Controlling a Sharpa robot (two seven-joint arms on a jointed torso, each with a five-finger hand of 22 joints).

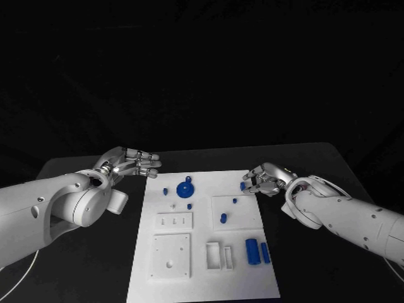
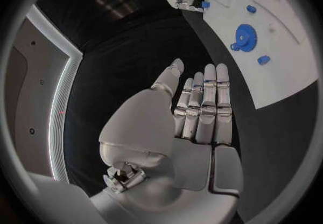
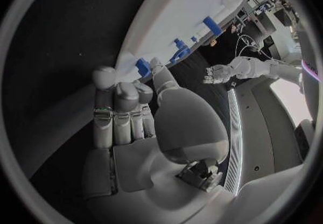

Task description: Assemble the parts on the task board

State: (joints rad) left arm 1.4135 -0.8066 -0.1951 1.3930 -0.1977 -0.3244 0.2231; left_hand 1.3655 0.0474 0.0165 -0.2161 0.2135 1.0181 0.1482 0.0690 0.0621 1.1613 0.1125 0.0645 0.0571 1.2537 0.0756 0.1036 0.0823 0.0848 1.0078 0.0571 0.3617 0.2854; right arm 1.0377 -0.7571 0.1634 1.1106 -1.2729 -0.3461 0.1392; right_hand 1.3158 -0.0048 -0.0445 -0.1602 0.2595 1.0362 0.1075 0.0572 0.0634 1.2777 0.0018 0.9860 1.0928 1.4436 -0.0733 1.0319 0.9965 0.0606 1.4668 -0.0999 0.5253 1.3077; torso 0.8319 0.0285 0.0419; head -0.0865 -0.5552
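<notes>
The white task board (image 1: pixel 206 278) lies in the middle of the black table. On its far half sit a blue gear (image 1: pixel 185 188) (image 2: pixel 244 36) and several small blue parts, among them a peg (image 1: pixel 223 218). Two blue cylinders (image 1: pixel 253 250) lie nearer me. My right hand (image 1: pixel 267 179) (image 3: pixel 128 121) is at the board's far right edge, and its thumb and a fingertip are beside a small blue part (image 1: pixel 243 186) (image 3: pixel 142 67) (image 2: pixel 205 4). My left hand (image 1: pixel 129 163) (image 2: pixel 195 116) hovers off the board's far left corner, fingers stretched out, holding nothing.
White blocks stand on the near half of the board: a square plate with a hole (image 1: pixel 171 255), a slotted plate (image 1: pixel 175 221) and a small upright frame (image 1: pixel 218 255). Black table (image 1: pixel 84 170) runs on both sides of the board.
</notes>
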